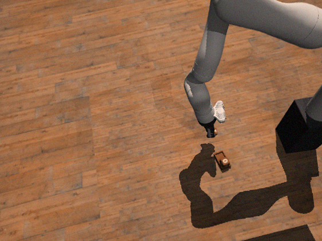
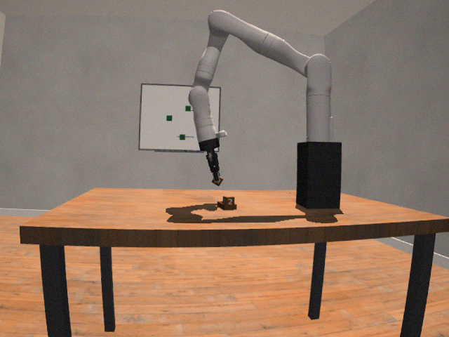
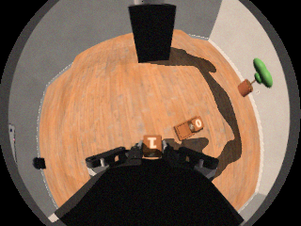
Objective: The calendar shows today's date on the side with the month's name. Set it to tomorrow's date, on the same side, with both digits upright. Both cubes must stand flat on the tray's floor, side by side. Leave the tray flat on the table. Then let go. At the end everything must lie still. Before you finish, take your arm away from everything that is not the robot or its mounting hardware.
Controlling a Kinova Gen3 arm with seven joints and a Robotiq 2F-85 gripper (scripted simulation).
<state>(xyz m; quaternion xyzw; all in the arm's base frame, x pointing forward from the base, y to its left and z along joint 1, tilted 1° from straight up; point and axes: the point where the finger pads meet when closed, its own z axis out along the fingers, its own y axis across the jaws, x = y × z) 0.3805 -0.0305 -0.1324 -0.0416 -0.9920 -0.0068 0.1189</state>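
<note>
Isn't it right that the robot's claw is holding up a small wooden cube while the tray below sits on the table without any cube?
Not quite: the tray has a cube in it, as the top view shows.

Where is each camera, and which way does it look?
Top: above the table, looking down at the tray; most of the arm shows.
Exterior: off past the table's edge, looking across at the tray; the arm and gripper show.
Wrist: on the arm, looking past the gripper at the table; the fingers show.
Top and exterior share the arm, black stand and tray.
</note>
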